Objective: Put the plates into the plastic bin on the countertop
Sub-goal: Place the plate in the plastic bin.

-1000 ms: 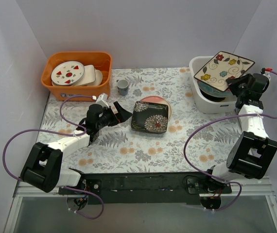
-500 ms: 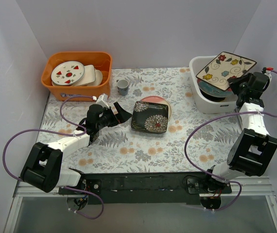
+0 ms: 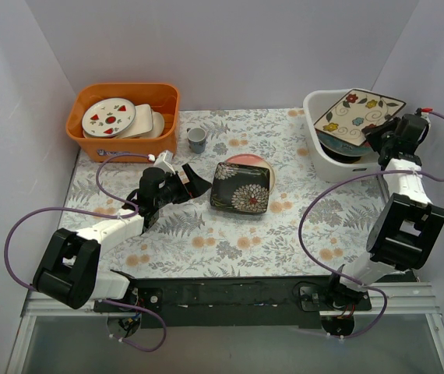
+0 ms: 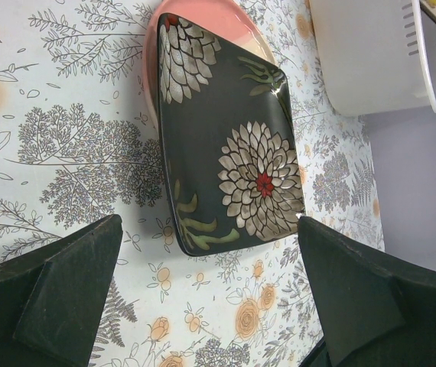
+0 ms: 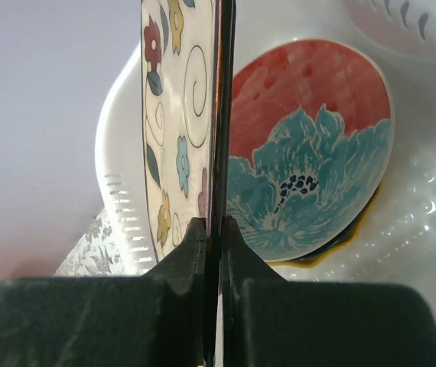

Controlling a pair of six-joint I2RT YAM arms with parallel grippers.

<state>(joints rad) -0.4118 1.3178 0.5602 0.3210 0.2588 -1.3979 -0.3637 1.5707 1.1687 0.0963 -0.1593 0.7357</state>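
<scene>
My right gripper [image 3: 379, 137] is shut on the edge of the cream square floral plate [image 3: 358, 113], holding it tilted over the white plastic bin [image 3: 313, 128]. In the right wrist view the gripper [image 5: 214, 222] pinches that plate [image 5: 174, 115] edge-on. Below it in the bin lies a red-and-teal round plate [image 5: 310, 153] with a yellow rim showing under it. The black square chrysanthemum plate [image 3: 241, 187] rests on a pink round plate [image 3: 241, 160] mid-countertop [image 3: 284, 226]. My left gripper [image 3: 199, 181] is open just left of them. In its wrist view the gripper [image 4: 209, 229] frames the black plate [image 4: 226, 153] and the pink plate [image 4: 203, 23].
An orange bin [image 3: 121, 87] at the back left holds a white round plate with red and green marks [image 3: 108, 115] on top of plain pale plates. A small blue cup [image 3: 197, 139] stands beside it. Pale walls close in the left, back and right sides.
The right gripper has carried the floral plate slightly back and down over the white bin, and the plate now lies flatter. The left arm has not moved.
</scene>
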